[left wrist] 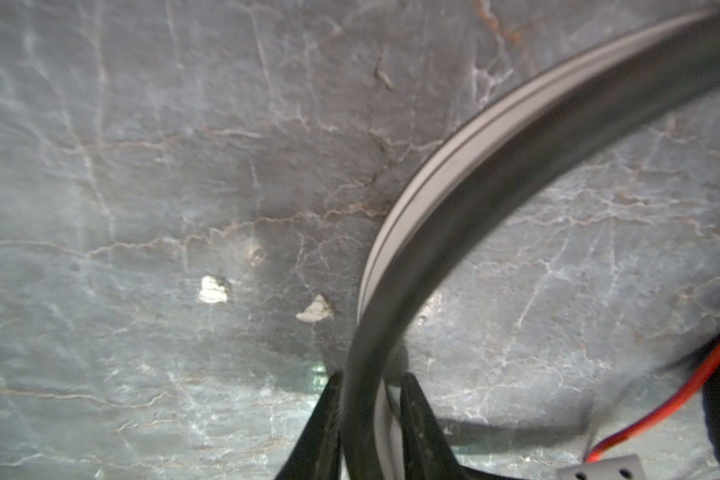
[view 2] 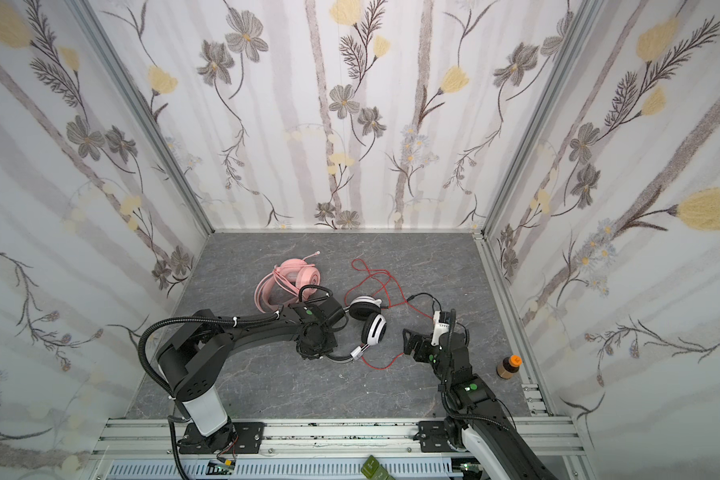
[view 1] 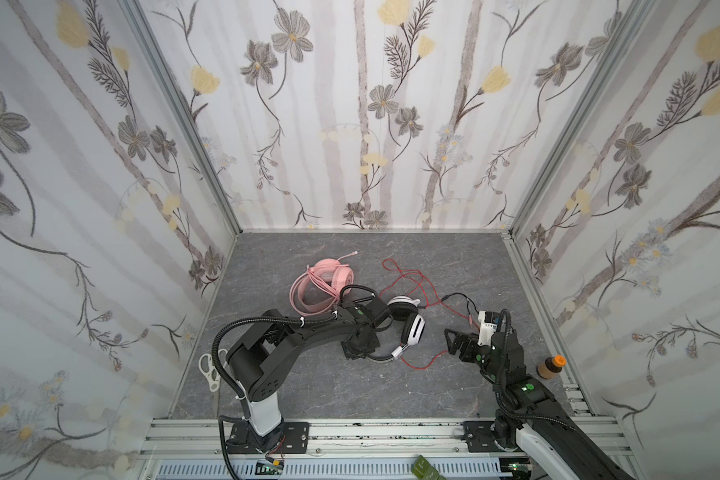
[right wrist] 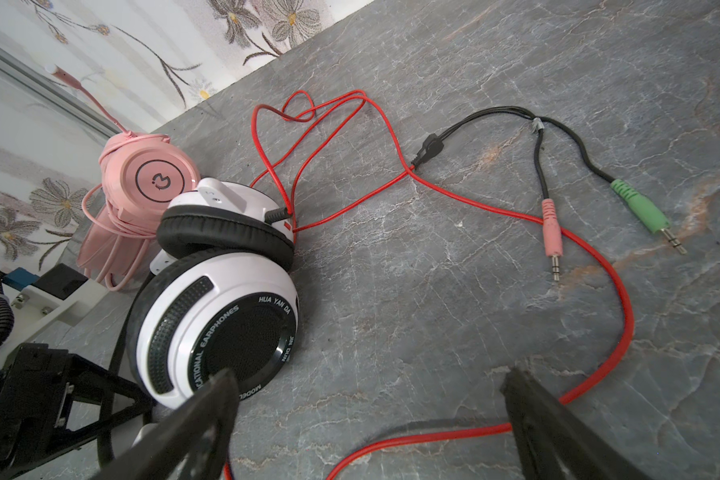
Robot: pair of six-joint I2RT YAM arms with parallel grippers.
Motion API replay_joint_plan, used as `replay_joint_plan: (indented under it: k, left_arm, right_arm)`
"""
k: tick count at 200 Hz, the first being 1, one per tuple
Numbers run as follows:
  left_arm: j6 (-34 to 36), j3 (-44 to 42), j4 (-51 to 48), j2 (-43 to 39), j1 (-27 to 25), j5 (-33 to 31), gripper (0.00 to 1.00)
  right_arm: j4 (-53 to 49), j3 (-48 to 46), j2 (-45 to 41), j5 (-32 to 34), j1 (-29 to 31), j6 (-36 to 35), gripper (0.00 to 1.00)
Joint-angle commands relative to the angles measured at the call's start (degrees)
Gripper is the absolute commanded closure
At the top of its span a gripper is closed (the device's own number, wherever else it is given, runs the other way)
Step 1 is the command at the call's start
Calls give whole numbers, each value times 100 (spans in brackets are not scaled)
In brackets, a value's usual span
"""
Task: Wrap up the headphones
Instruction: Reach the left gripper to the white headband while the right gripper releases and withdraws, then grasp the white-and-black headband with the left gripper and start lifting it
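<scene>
**Left claw clamps the headband, right claw hangs wide**

Down on the grey marbled tabletop [view 1: 308, 382], the white-and-black headset [view 1: 416, 328] lies on its side, one earcup leaning on the other. The left gripper [left wrist: 371, 382] has its fingers [left wrist: 329, 415] pressed against both sides of the headset's headband [left wrist: 495, 166] — clenched on it, the band arcing away over the table in the left wrist view.

The right gripper [right wrist: 368, 376] sits just beside the headset's nearer earcup, jaws spread wide and gripping nothing. The thin red cable [right wrist: 629, 309] runs from the headset and sprawls loose across the table, one stretch passing below those open fingers.

Out past the headset, on the cable's far end, a pink jack plug [right wrist: 553, 232] and a green jack plug [right wrist: 641, 208] lie side by side, apart. Behind the headset, close against its upper earcup, rests the pink headset [view 1: 333, 274] — its pink cable wound around it, mic boom sticking up.
</scene>
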Motion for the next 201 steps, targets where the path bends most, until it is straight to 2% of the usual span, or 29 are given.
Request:
replay_joint_plan:
  k: [1,23,41,142,201]
  left_arm:
    - [-28,-83,0,76,1,-112,80]
    - [45,-138,74,98,-3,-44,88]
    - [82,-202,134,80,-2,2,100]
    - [473,-281,241,-296,28,-36,100]
    - [1375,112,-427,-1197,142,-507,100]
  right_arm:
    - [252,43,-27,10,6,-34,1]
    - [252,35,-36,10,7,-37,1]
    - [252,40,-45,10,4,-37,1]
    - [261,9,-200,-128,6,-65,1]
    - [167,-127,-891,-69,-26,-20,0]
